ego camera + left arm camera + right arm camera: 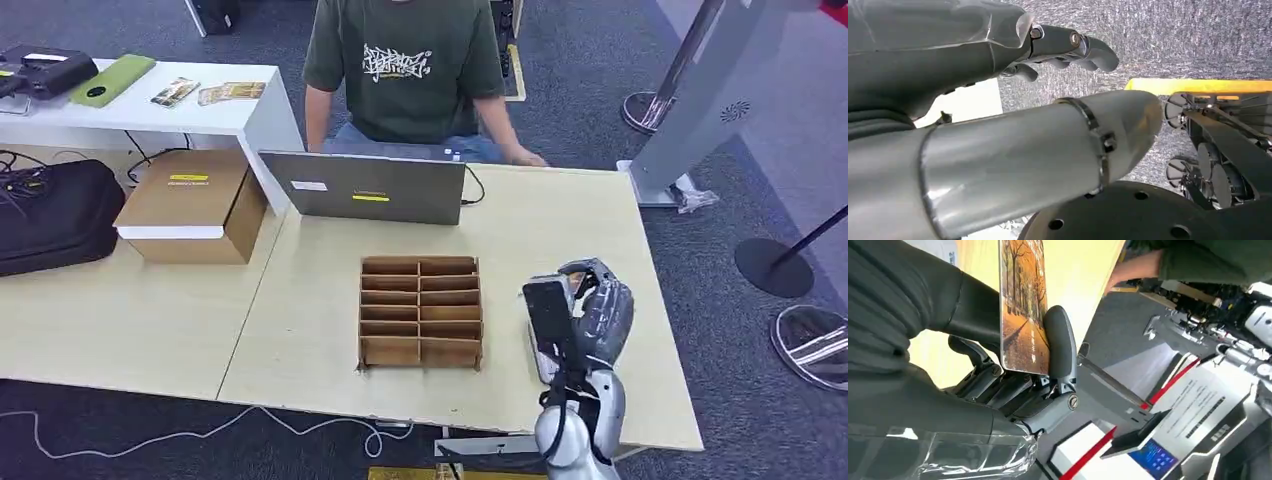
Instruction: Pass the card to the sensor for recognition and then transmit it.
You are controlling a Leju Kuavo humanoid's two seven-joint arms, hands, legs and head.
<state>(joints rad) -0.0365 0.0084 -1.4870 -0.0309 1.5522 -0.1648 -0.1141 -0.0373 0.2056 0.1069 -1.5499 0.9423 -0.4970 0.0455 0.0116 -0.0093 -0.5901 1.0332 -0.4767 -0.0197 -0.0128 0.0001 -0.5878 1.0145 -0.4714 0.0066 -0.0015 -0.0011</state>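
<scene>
The right hand (585, 320) grips the card (1023, 305) upright above the desk (560, 220), right of the cardboard organizer (420, 312), while the card reader (1168, 440) and the handover seem not yet reached.

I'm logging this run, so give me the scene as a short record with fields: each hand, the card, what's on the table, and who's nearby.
right hand: raised over the table's right part, holds the card
card: autumn-trees picture, pinched upright against the thumb
left hand: over grey carpet, fingers open, holds nothing
table: carries a cardboard divider tray and a laptop
person: seated behind the laptop
</scene>
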